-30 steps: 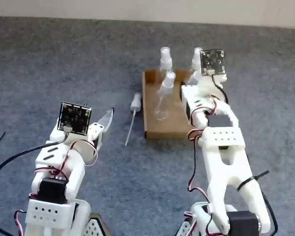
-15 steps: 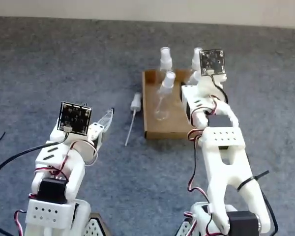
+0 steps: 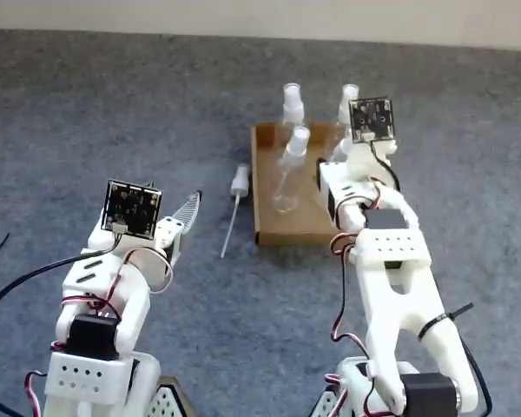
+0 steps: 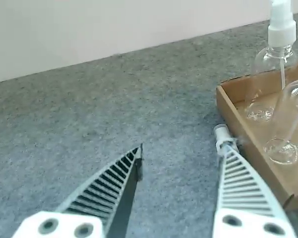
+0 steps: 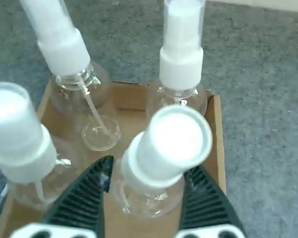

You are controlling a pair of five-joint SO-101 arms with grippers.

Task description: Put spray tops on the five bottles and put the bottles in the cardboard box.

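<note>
The cardboard box (image 3: 259, 187) lies on the grey carpet with several clear bottles standing in it, each wearing a white spray top. My right gripper (image 5: 150, 168) is over the box, shut on one tilted bottle (image 5: 165, 145) with a finger on each side of its neck. Other bottles (image 5: 64, 52) (image 5: 181, 57) (image 5: 15, 136) stand around it. A loose spray top (image 3: 238, 181) with its long tube lies on the carpet just left of the box. My left gripper (image 4: 181, 151) hangs open and empty short of that spray top (image 4: 221, 136).
Carpet surrounds the box on every side. A pale wall edge (image 3: 260, 17) runs along the far side of the table. Two capped bottles (image 4: 275, 64) (image 4: 293, 114) and the box wall (image 4: 238, 111) lie beyond my left gripper.
The right arm has shifted slightly toward the near side over the box with its bottle. The left arm has not moved.
</note>
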